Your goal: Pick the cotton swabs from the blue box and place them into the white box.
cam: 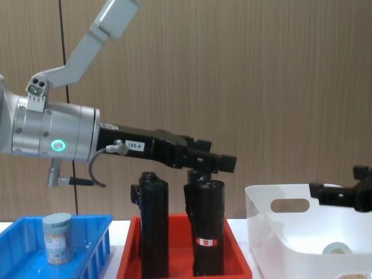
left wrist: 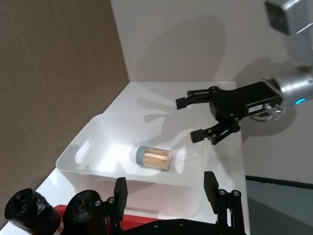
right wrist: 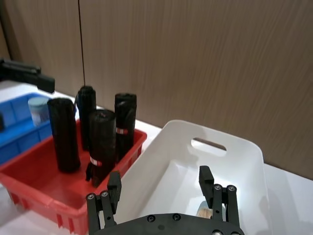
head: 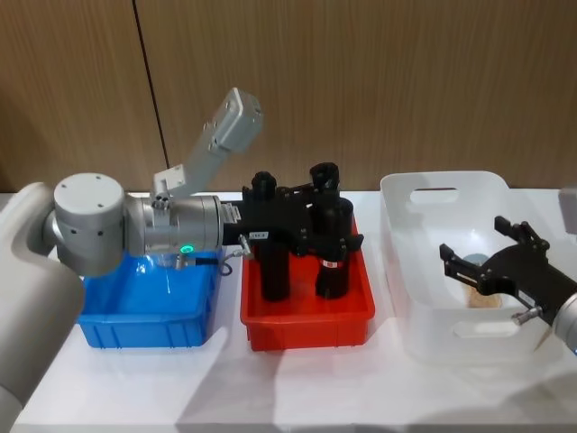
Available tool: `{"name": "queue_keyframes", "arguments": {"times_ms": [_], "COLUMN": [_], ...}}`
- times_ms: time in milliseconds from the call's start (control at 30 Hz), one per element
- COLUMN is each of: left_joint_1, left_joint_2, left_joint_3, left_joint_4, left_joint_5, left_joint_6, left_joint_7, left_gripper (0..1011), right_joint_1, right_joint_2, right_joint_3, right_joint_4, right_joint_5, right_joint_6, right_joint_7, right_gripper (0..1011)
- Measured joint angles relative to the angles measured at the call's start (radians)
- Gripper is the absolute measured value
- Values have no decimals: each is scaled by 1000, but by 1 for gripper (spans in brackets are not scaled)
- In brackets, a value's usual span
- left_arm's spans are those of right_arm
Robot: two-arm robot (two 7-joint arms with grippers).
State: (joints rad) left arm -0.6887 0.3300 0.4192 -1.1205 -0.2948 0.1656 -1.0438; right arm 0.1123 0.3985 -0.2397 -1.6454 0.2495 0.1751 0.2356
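Note:
One tub of cotton swabs [cam: 57,238] stands upright in the blue box [head: 144,311]; it also shows in the right wrist view [right wrist: 38,110]. Another tub of cotton swabs [left wrist: 153,157] lies on its side on the floor of the white box [head: 433,194], partly under my right gripper [head: 471,236]. That gripper hovers over the white box, open and empty, and appears in the left wrist view [left wrist: 187,120]. My left gripper [cam: 218,163] reaches across above the red tray, open with nothing between its fingers [left wrist: 120,193].
A red tray [head: 306,325] with several tall black cylinders [head: 275,262] sits between the two boxes, directly below the left gripper. A brown wood-panel wall stands behind the white table [head: 297,388].

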Motion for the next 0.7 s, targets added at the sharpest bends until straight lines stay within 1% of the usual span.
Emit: {"name": "queue_keyframes", "arguments": {"times_ms": [233,300,333,367,533,667,700], "left_joint_1": [44,51,60,60,91,114,122], "left_joint_2": [5,6,7,7,11,13,14], "left_joint_3": [4,4,5,5,8,10,10], "left_joint_4": [-49,-57,-68,-68,-103,-127,-137], "left_joint_5": [9,11,13,13,20,25,26], "left_joint_6": [-14,-17,-20,-20,-31,-39,-42], "left_joint_7": [99,118,139,139,210,260,281], "left_gripper": [1004,1004,1004,1004,1004,1004,1004], "right_joint_1": [-65,-85,-85,-95,-121,-126,-127], "right_joint_2": [-31,-41,-41,-46,-58,-61,-61], "right_joint_3": [8,10,10,11,14,15,15], "right_joint_4": [-62,-81,-81,-91,-116,-121,-121], "right_joint_5": [20,26,26,29,37,39,39], "right_joint_6": [-72,-94,-94,-105,-135,-140,-141], "right_joint_7": [-86,-113,-113,-127,-161,-168,-169], "right_gripper": [1002,1001,1002,1002,1002,1002,1002]}}
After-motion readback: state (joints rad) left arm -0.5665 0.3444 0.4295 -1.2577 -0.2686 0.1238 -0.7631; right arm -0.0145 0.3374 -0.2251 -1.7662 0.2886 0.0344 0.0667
